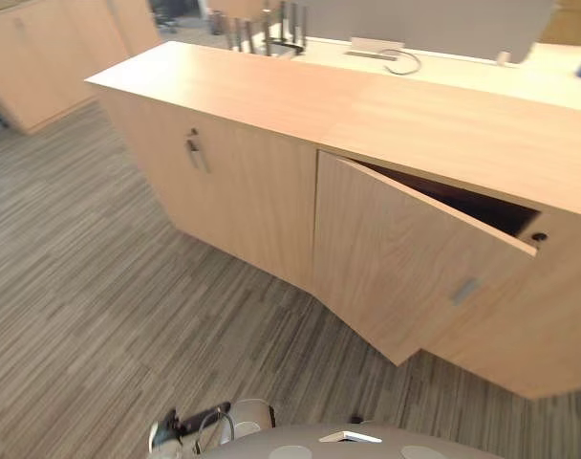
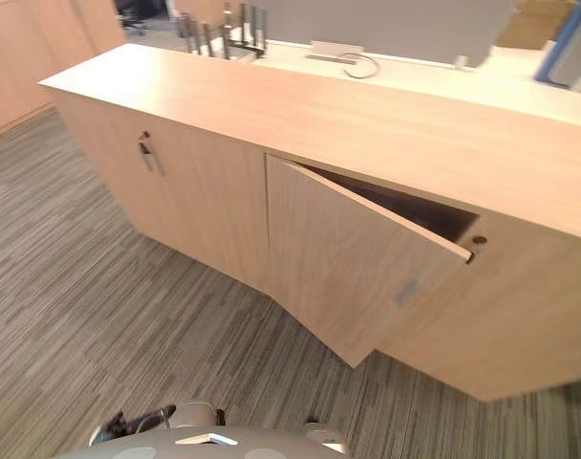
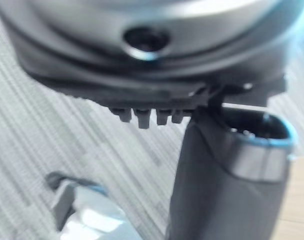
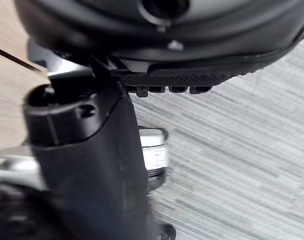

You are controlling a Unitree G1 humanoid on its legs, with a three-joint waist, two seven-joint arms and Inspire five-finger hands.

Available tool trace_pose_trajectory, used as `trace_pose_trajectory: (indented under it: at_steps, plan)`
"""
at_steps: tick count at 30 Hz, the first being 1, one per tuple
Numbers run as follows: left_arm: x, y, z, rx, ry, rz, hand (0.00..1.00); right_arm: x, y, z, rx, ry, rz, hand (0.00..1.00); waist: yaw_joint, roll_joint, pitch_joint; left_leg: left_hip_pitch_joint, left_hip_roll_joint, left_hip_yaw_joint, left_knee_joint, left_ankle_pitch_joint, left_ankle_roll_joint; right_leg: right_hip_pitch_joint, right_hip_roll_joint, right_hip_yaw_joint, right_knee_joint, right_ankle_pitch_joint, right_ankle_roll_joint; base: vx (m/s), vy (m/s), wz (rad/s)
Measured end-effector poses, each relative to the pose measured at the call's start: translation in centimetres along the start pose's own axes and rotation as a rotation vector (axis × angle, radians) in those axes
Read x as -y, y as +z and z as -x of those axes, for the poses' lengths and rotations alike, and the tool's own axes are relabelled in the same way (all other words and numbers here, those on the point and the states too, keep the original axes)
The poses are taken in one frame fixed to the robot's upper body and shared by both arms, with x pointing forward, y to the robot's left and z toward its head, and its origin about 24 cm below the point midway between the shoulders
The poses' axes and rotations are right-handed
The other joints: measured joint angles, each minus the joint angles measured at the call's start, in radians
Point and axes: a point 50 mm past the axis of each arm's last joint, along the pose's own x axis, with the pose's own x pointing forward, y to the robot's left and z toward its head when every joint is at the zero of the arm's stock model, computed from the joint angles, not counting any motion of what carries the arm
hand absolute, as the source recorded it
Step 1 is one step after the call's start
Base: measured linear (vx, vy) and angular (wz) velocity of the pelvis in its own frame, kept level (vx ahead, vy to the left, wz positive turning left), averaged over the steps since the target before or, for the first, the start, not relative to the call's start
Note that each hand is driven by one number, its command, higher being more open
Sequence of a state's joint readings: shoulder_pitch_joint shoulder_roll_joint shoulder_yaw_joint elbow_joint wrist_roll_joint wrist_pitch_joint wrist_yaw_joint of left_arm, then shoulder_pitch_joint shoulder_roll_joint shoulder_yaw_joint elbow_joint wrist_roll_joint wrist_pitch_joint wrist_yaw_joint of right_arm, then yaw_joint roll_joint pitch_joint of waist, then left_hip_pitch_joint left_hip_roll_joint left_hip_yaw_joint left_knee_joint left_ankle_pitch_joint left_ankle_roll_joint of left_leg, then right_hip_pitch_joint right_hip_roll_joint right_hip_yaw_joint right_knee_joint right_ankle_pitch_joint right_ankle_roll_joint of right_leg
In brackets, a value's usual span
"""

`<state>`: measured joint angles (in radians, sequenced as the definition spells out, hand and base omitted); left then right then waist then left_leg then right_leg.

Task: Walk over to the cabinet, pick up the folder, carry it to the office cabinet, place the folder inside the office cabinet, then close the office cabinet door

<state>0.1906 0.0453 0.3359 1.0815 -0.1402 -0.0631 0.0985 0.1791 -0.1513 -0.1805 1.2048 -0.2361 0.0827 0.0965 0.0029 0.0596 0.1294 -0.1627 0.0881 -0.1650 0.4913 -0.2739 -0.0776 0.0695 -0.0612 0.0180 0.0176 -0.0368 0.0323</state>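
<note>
Striped grey carpet [image 1: 99, 316] runs up to a long, low wooden office cabinet [image 1: 271, 105]. Its door [image 1: 396, 258] stands partly swung out, leaving a dark wedge of interior [image 1: 462, 203] open at the top, probably because the closing step is not yet done. Where the folder is cannot be told; that gap hides whatever lies inside. The left hand [image 3: 227, 190] and right hand [image 4: 92, 165] hang over the carpet, apparently idle for walking, and their set cannot be told.
</note>
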Motion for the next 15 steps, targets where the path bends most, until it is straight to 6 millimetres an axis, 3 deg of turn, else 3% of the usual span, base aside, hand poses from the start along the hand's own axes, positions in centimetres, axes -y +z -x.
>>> trace_pose_trajectory:
  at_steps: [1, 2, 4, 6, 10, 15]
  plan:
    - [0.5, -0.9, 0.3, -0.026, -0.014, 0.037, 1.0, 0.4, -0.2, 0.0, -0.008, -0.004, 0.028, 1.0, 0.014, 0.009, -0.006, 0.018, -0.013, -0.065, -0.074, 0.031, -0.043, -0.009, 0.003, 0.032, -0.004, 0.005, 0.017, 0.07, 0.293, -1.21]
    - [0.1, -1.9, 0.5, -0.054, -0.017, 0.113, 1.0, -0.4, -0.5, 0.0, -0.021, 0.017, 0.023, 1.0, 0.025, -0.014, -0.022, 0.036, -0.047, -0.055, -0.11, 0.032, -0.024, -0.007, -0.016, 0.075, -0.029, 0.017, 0.034, 0.12, 0.264, -0.82]
    - [-0.8, -1.5, 0.4, -0.042, -0.01, 0.136, 1.0, -1.5, -0.5, -0.1, -0.022, 0.048, 0.012, 1.0, 0.018, -0.059, -0.032, 0.056, -0.067, -0.021, -0.181, 0.058, -0.002, -0.022, -0.032, 0.065, -0.015, 0.025, 0.038, 0.21, 0.168, -0.5]
    - [-0.7, -1.3, 0.4, -0.031, -0.045, 0.19, 1.0, -1.6, -0.7, -0.1, -0.028, 0.047, -0.006, 1.0, 0.016, -0.07, -0.043, 0.104, -0.096, 0.006, -0.278, 0.101, 0.021, -0.028, -0.067, 0.07, -0.024, 0.025, 0.04, 0.21, 0.09, -0.35]
    - [1.4, 0.5, 0.1, 0.014, -0.184, 0.296, 1.0, -1.4, -1.4, 0.0, -0.05, 0.043, -0.044, 1.0, 0.016, -0.047, -0.065, 0.149, -0.109, 0.006, -0.338, 0.128, 0.035, -0.022, -0.075, 0.067, -0.023, 0.021, 0.046, 0.17, 0.049, -0.02]
    - [4.2, 2.7, -0.1, 0.058, -0.322, 0.276, 1.0, -1.4, -1.7, 0.0, -0.06, 0.044, -0.039, 1.0, 0.009, -0.044, -0.073, 0.202, -0.093, -0.019, -0.349, 0.128, 0.035, 0.014, -0.06, 0.066, -0.019, 0.022, 0.047, 0.11, -0.014, -0.11]
